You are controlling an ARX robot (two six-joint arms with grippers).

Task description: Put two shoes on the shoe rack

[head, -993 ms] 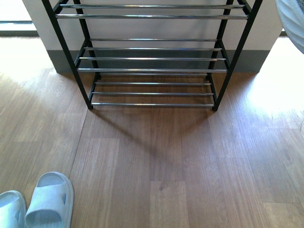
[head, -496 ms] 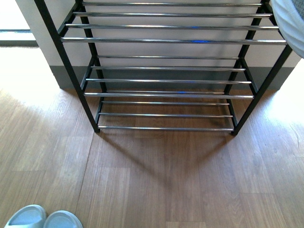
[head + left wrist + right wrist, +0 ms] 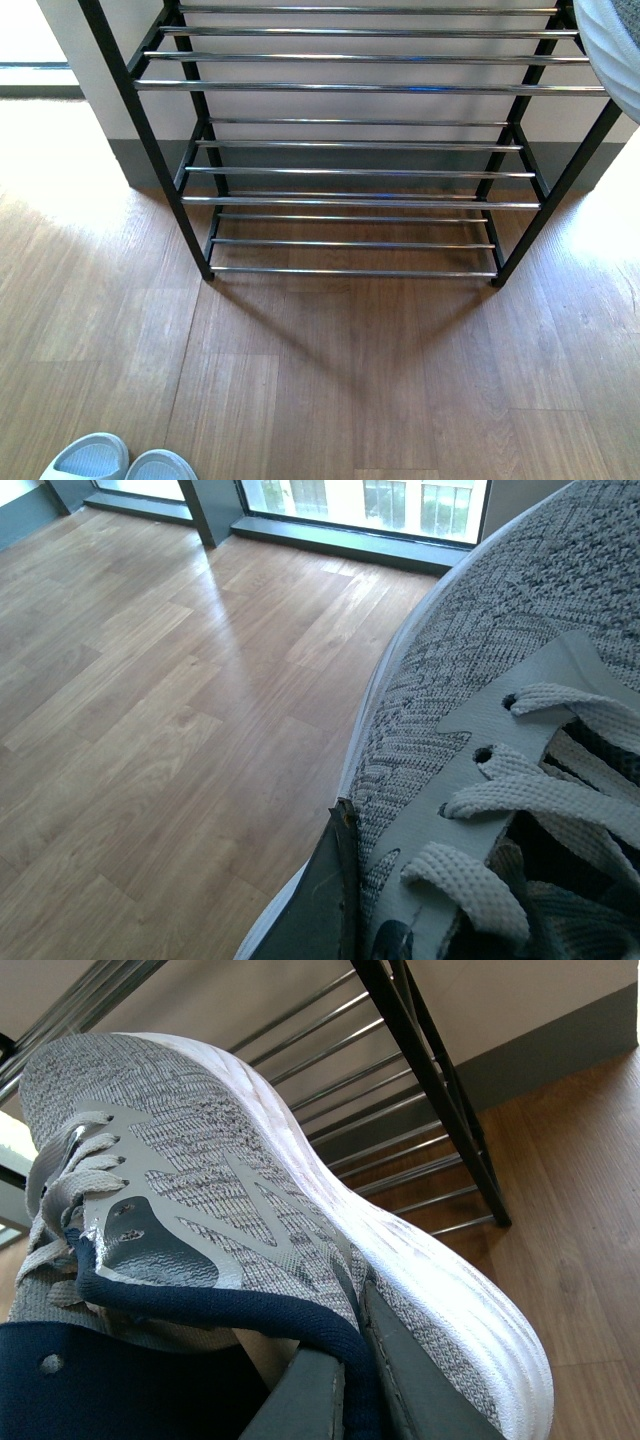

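- The pale blue slide sandals [image 3: 88,458] lie on the wooden floor [image 3: 330,380] at the near left, well apart from the rack. They are side by side, and only their far ends show.
- Of the left gripper [image 3: 338,895] only one dark finger [image 3: 322,915] shows, touching the knit side of the left-arm sneaker [image 3: 470,680]. The other finger is hidden, but the grip is closed.
- This sneaker is up above the floor. Its long axis runs away from the finger, with the toe toward the window frame [image 3: 330,540]. It is grey knit with pale laces in a smooth grey panel.
- The shoe rack [image 3: 350,200] stands in the middle against a white wall [image 3: 85,110]. It has a black frame and tiers of thin chrome bars, and its long side runs across the front view.
- The right-arm sneaker [image 3: 220,1160] is in the air beside the right end of the rack, covering its upper right corner in the front view. It is tilted, toe toward the upper bars. It has a white sole and a navy collar.
- The right gripper [image 3: 352,1380] is clamped on that collar, one finger inside and one outside.
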